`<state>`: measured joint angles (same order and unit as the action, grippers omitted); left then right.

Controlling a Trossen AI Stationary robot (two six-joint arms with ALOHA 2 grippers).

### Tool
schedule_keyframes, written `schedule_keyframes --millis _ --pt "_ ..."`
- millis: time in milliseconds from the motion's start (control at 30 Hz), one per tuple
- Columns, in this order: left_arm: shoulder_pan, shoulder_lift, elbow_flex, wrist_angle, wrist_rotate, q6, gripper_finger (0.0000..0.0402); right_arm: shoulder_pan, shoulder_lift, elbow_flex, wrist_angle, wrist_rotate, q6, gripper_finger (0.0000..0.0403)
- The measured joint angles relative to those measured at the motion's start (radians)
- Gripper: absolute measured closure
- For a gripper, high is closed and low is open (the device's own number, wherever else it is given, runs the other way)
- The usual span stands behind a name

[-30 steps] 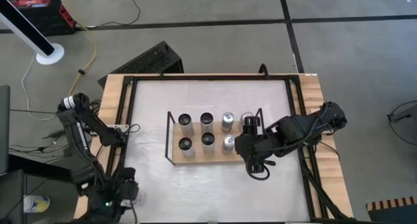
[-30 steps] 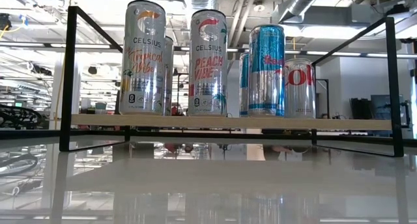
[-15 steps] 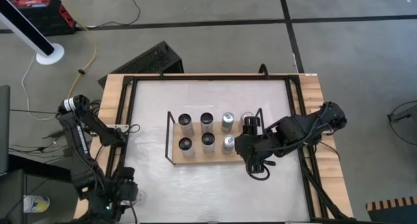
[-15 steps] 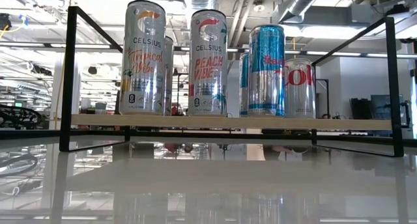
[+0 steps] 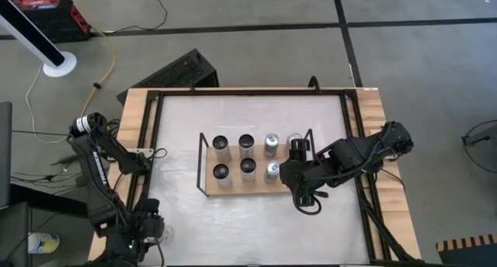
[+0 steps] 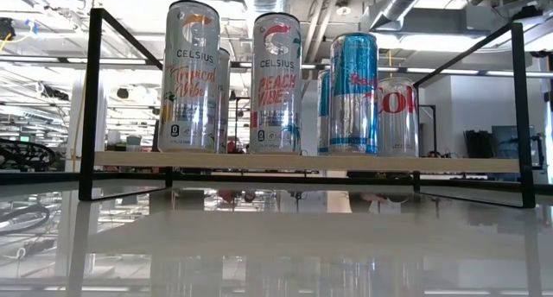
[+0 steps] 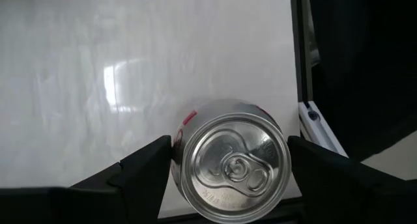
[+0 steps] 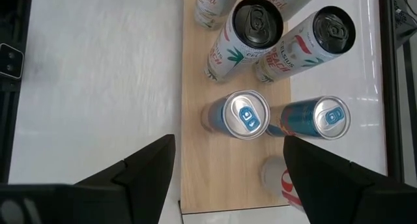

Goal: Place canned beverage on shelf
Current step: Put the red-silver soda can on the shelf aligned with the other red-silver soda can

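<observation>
Though half hidden, shelf's (image 8: pixel 225 152) seventh can (image 8: pixel 277 175).

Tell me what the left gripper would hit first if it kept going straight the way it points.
The silver can standing between the left gripper's open fingers, top facing the wrist camera. Beyond it lies the white table; how near the can is, I can't judge.

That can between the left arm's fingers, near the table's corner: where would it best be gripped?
The can stands upright, its silver top facing the left wrist camera. Its round side wall is likely the best part to grip, coming straight down from above so a finger closes on each opposite side. The left gripper already straddles it, fingers apart. The right gripper hangs over the shelf.
</observation>
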<state>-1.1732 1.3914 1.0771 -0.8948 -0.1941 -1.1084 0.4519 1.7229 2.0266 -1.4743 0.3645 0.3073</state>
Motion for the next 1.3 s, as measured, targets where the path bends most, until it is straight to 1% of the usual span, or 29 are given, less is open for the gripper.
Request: schedule_keyframes --millis 400,500,633,733,867,1000,1133,1300 --pt "-0.003 0.000 -0.001 -0.004 0.032 -0.018 0.0119 -0.001 0.000 0.000 0.002 0.000 0.000 0.0093" --pt "-0.003 0.000 -0.001 -0.004 0.039 -0.010 0.0133 -0.001 0.000 0.000 0.002 0.000 0.000 0.0093" --pt "-0.001 0.000 0.001 -0.004 0.045 0.027 0.0163 -0.001 0.000 0.000 0.002 0.000 0.000 0.0093" --pt "0.018 0.001 0.010 -0.004 0.053 0.073 0.0168 -0.001 0.000 0.000 0.002 0.000 0.000 0.0093" --pt "0.072 0.004 0.033 -0.011 0.046 0.184 0.0170 -0.001 0.000 0.000 0.002 0.000 0.000 0.0093" --pt "0.167 0.005 0.052 -0.009 0.036 0.336 0.0170 -0.001 0.000 0.000 0.001 0.000 0.000 0.0093" --pt "0.284 0.005 0.075 -0.008 0.078 0.488 0.0172 -0.001 0.000 0.000 -0.010 0.000 0.000 0.0093" --pt "0.420 0.005 0.130 0.037 0.122 0.735 0.0171 0.000 0.000 0.000 -0.052 0.001 0.009 0.0093"
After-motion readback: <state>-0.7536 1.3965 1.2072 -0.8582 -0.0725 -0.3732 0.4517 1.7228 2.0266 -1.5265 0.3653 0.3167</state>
